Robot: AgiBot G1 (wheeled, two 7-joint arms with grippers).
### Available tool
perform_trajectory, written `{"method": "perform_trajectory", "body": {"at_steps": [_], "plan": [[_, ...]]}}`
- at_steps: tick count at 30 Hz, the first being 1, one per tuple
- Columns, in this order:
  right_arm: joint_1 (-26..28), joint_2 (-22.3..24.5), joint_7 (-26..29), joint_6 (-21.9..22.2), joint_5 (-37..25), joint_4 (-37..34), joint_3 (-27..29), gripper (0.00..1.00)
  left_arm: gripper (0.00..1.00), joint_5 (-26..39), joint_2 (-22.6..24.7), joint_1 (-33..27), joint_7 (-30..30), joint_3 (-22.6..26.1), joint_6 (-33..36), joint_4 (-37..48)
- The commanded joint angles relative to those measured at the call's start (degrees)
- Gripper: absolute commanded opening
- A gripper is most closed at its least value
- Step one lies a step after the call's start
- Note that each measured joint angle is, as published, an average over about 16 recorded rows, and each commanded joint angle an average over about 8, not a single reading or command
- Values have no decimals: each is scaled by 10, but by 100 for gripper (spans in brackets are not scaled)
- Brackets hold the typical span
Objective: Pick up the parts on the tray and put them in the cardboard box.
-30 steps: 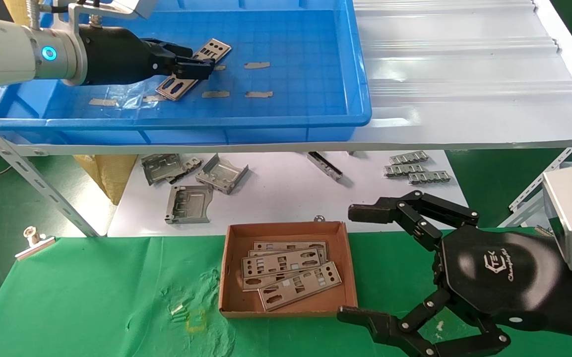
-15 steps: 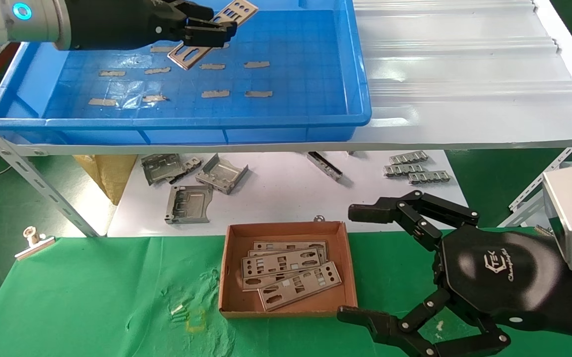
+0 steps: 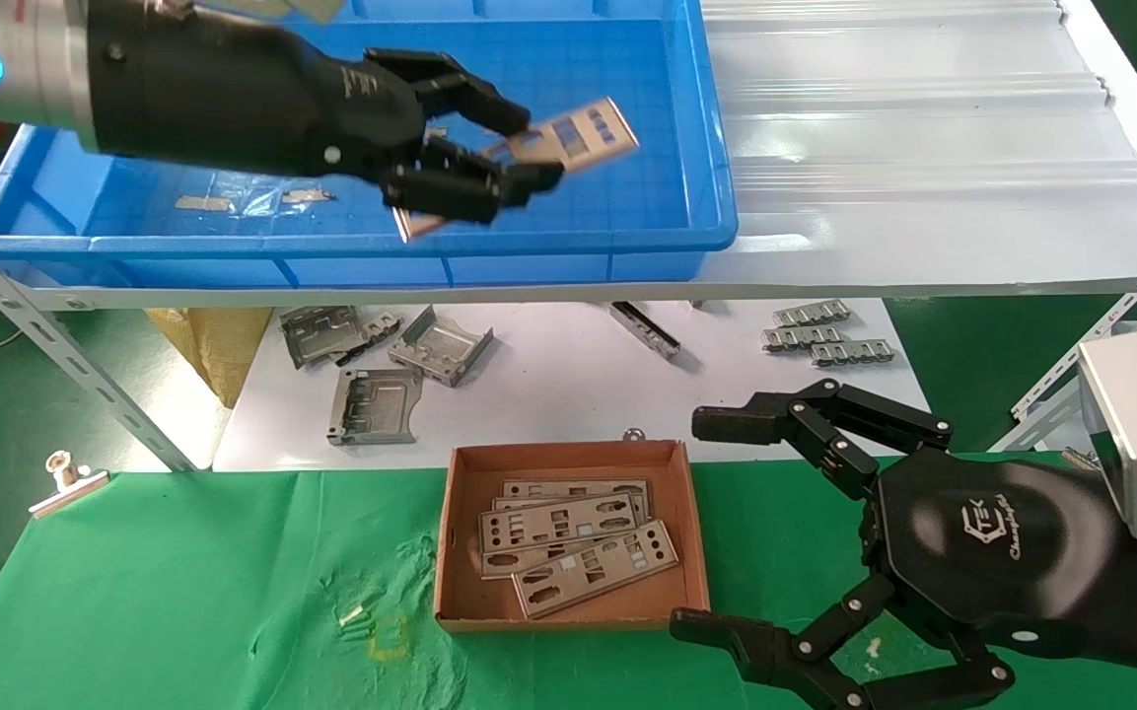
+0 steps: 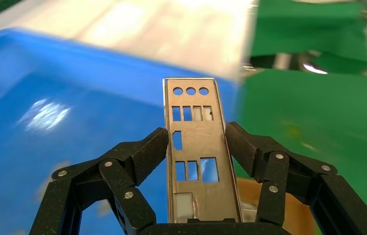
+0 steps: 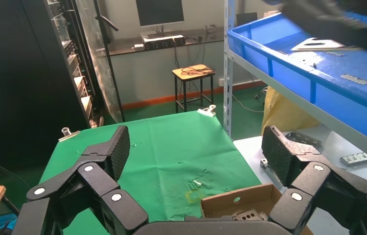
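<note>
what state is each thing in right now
left gripper: shut on a plate, raised over the tray
plate: held by its long edges, off the tray floor
tray: no loose plates in sight
cardboard box: open, holds several plates
right gripper: open, idle beside the box

Green floor [image 5: 171, 103]; stool [image 5: 192, 73] by grey wall [image 5: 137, 68]; dark racks [image 5: 73, 63].

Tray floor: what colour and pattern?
Bright blue tray, grid-patterned floor with tan tape strips; head view shows it best.
</note>
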Motion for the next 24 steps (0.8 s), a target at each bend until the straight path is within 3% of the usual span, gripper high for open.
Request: {"method": "perform_trajectory", "body": {"at_steps": [1, 7, 15, 19, 24], "plan": [[0, 0, 0, 0, 0, 0, 0, 100, 0, 0, -2, 0, 16, 1, 34, -5], [0, 0, 0, 0, 0, 0, 0, 100, 0, -28, -16, 37, 45, 34, 47, -94], [0, 0, 0, 0, 0, 0, 0, 100, 0, -128, -75, 120, 33, 137, 42, -279], [0, 0, 0, 0, 0, 0, 0, 100, 0, -136, -69, 154, 39, 183, 30, -278], [0, 0, 0, 0, 0, 0, 0, 100, 0, -118, -24, 199, 99, 213, 0, -205]]}}
